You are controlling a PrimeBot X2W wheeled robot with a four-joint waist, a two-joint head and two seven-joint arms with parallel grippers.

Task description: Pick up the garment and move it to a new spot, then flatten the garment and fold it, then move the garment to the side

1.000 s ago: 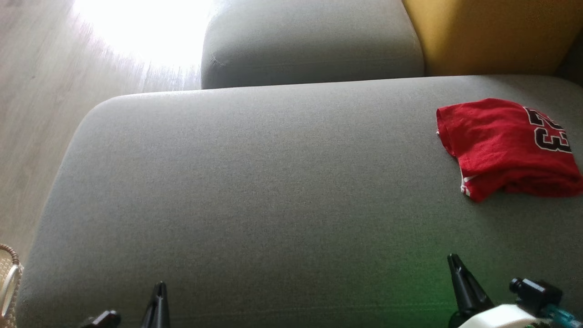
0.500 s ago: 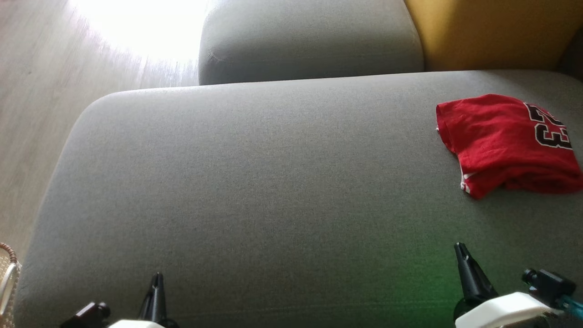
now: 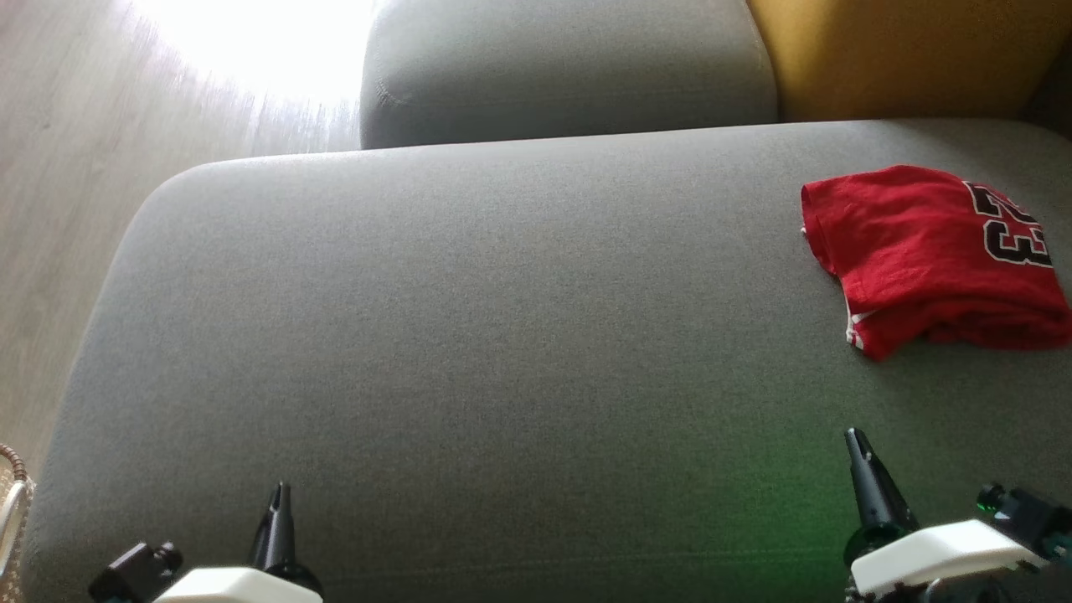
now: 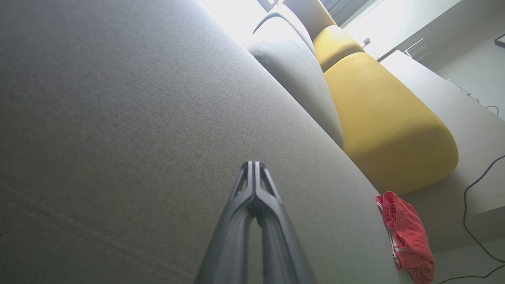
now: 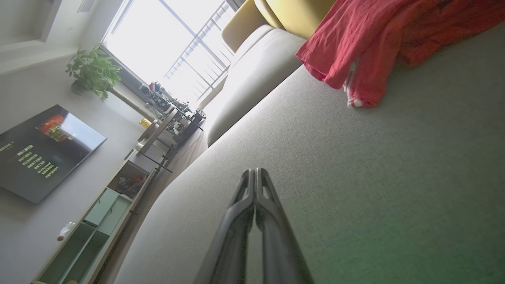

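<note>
The garment (image 3: 930, 255) is a red jersey with black numerals, lying folded at the far right of the grey sofa seat (image 3: 469, 335). It also appears as the garment (image 4: 408, 234) low on the right in the left wrist view and as the garment (image 5: 367, 47) at the upper right in the right wrist view. My left gripper (image 3: 278, 494) hovers over the seat's near left part, shut and holding nothing; its tips (image 4: 254, 165) meet. My right gripper (image 3: 856, 442) is shut and empty at the near right, well short of the garment; its tips (image 5: 254, 173) touch.
A grey cushion (image 3: 569, 71) and a yellow cushion (image 3: 904, 54) stand behind the seat. Wooden floor (image 3: 59, 193) lies to the left with bright glare. A woven basket (image 3: 10, 494) sits by the seat's left front corner. A TV (image 5: 43, 152) and shelving (image 5: 94, 221) line the wall.
Both grippers sit higher in the head view than a second ago, further over the seat. The sofa and garment have shifted slightly up, so the camera has tilted.
</note>
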